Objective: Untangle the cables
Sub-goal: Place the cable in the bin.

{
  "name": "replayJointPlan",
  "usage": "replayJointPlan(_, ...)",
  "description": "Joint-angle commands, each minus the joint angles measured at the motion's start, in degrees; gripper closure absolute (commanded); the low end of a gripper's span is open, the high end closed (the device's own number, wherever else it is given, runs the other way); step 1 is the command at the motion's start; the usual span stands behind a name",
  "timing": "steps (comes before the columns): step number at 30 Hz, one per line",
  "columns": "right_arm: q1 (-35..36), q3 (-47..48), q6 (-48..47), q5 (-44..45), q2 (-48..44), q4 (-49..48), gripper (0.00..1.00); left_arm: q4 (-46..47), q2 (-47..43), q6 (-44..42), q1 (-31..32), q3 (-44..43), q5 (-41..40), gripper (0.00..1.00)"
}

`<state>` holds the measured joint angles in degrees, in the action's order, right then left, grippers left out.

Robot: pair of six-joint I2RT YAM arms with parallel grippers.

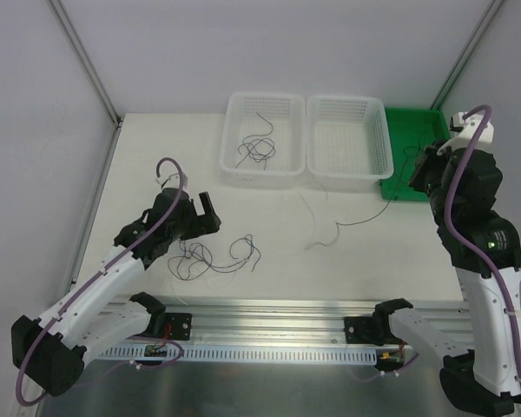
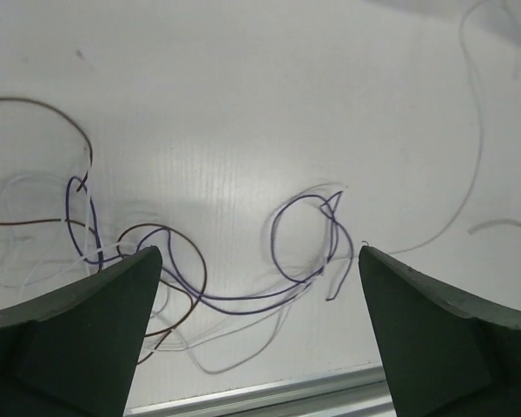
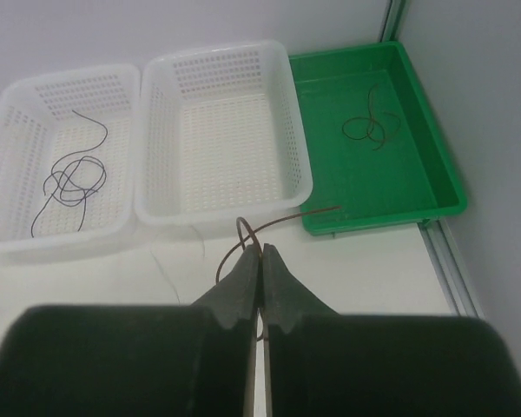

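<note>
Left gripper (image 2: 259, 254) hangs low over table (image 1: 156, 156), fingers (image 2: 87, 330) spread wide, nothing between them. Tangled cables (image 2: 191, 287), purple, brown and white strands looped together, lie on surface just beyond fingertips, near table's front edge. Right gripper (image 3: 260, 256) near green tray (image 3: 425, 187), jaws pressed together, pinching brown strand (image 3: 282, 219) that curls out from tips. Dark coil (image 3: 69, 178) lies in leftmost white basket (image 3: 9, 139); small loop (image 3: 371, 129) rests in green tray

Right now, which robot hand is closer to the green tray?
Right. The right gripper, shut on a brown cable, hangs near the green tray; the left gripper is far off, over the tangled cables.
</note>
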<state>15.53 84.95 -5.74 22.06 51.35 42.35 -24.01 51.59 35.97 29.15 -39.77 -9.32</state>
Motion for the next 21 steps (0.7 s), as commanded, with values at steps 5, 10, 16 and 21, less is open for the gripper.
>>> replayJointPlan(5, -1.6, 5.6, 1.1, 2.2, 5.4, -8.7, 0.99, -10.5, -1.5, -11.8, -1.2, -11.6, 7.4, 0.01)
replayJointPlan(10, -2.9, 11.3, -1.0, 4.4, 9.9, -13.5, 0.99, -12.0, -5.4, -16.3, -2.0, -10.4, 6.3, 0.01)
replayJointPlan(16, -6.0, 17.1, -7.4, 7.6, 15.2, -20.1, 0.99, -11.6, -10.1, -17.8, -2.0, -5.4, -2.1, 0.01)
replayJointPlan(21, -13.1, 19.7, -10.6, 6.4, 21.5, -24.0, 0.99, -11.0, -11.7, -17.9, -2.5, -2.2, -4.3, 0.01)
